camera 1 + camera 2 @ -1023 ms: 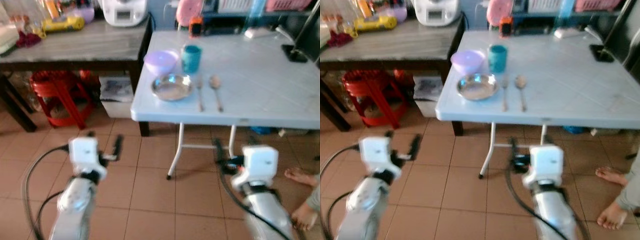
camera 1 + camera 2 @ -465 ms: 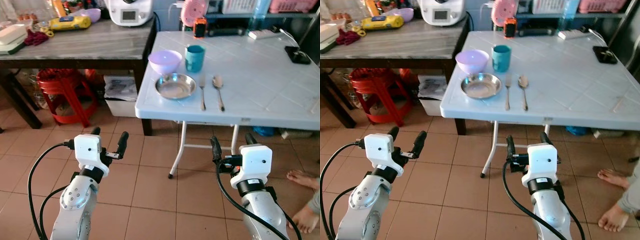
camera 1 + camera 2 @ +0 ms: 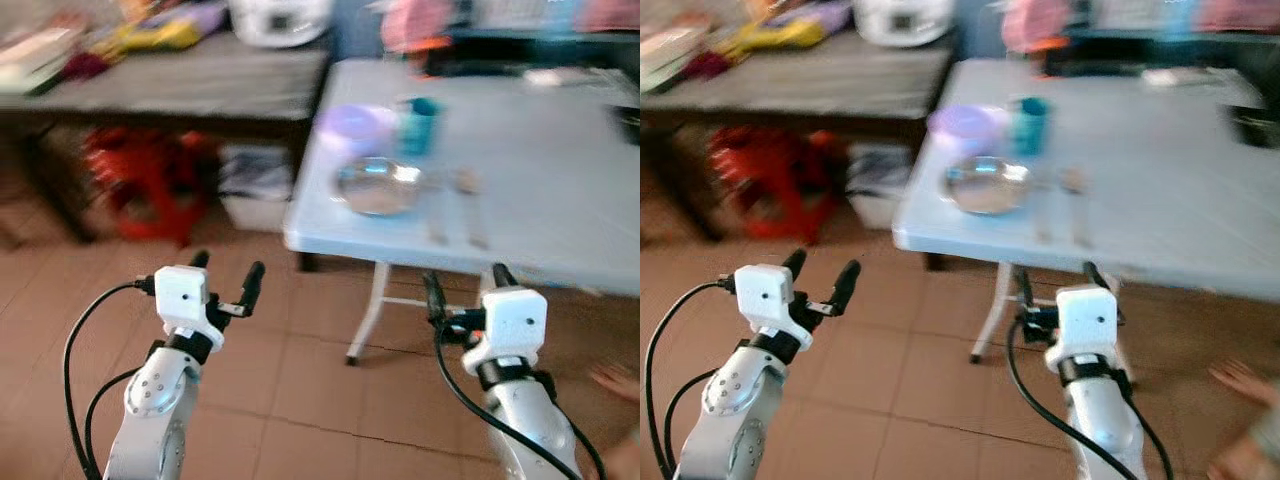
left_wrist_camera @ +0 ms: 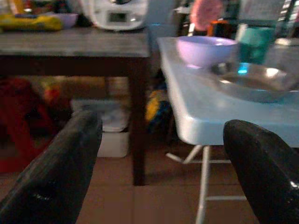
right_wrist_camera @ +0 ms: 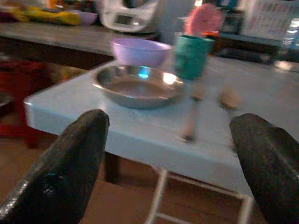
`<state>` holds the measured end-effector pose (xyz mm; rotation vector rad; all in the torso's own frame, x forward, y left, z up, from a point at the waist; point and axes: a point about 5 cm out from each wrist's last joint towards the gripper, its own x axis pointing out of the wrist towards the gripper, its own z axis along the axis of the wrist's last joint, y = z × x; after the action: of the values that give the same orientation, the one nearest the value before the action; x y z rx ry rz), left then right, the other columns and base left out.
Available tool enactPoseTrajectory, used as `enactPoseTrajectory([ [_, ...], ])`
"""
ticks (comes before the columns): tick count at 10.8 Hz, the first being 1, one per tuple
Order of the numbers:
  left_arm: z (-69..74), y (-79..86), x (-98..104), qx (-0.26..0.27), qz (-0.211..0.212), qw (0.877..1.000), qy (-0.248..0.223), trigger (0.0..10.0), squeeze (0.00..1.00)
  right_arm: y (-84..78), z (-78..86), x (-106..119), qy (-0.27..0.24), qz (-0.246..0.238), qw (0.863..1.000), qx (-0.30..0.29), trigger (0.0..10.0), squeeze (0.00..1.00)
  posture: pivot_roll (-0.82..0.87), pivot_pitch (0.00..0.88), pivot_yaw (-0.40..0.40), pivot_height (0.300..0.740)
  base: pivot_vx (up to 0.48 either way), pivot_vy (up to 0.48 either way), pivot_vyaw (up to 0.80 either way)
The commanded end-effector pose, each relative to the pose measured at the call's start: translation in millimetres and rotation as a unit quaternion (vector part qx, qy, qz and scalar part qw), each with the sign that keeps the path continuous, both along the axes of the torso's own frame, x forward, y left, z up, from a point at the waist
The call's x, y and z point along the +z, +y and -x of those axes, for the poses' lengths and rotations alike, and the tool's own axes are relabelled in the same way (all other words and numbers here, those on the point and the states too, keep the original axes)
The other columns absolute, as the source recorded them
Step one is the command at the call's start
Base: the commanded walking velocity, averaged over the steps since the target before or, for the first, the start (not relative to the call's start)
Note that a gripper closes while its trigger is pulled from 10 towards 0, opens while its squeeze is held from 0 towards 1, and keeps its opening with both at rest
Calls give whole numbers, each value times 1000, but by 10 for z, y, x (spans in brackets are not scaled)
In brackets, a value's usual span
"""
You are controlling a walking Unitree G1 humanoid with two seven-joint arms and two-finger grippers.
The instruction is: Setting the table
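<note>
A light blue folding table (image 3: 560,160) stands ahead to the right, blurred. Near its front left corner lie a metal plate (image 3: 378,187), a purple bowl (image 3: 350,125), a teal cup (image 3: 420,112), a fork (image 5: 190,116) and a spoon (image 5: 229,98). The fork and spoon lie side by side to the right of the plate. My left gripper (image 3: 225,275) is open and holds nothing, a little above table-top height, left of the table. My right gripper (image 3: 465,290) is open too, in front of and a little higher than the table's front edge. Both wrist views look along the fingers (image 4: 56,172) at the plate (image 4: 254,79).
A dark side table (image 3: 180,85) with a white appliance (image 3: 280,18) and clutter stands at the left. Under it are a red stool (image 3: 140,180) and a white box (image 3: 255,190). The folding table's white legs (image 3: 370,310) stand between my arms. A person's foot (image 3: 615,380) rests on the tiled floor.
The whole picture has shifted a little and gone blurred, so the camera moved. Both grippers stay open at the same height; the tableware has not moved.
</note>
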<state>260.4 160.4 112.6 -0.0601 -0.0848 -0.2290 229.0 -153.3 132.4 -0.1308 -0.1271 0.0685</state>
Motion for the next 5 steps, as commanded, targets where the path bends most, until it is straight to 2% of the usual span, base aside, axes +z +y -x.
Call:
enactPoseTrajectory([
  [1, -2, -11, -13, -4, 0, 1000, 2, 10000, 0, -29, 9, -19, 3, 2, 1000, -3, 10000, 0, -58, 72, 70, 740, 341, 0, 0],
  [5, 2, -38, -39, -12, 2, 1000, 4, 10000, 0, -49, -4, -25, 6, -14, 1000, -10, 10000, 0, -58, 68, 68, 740, 340, 0, 0],
])
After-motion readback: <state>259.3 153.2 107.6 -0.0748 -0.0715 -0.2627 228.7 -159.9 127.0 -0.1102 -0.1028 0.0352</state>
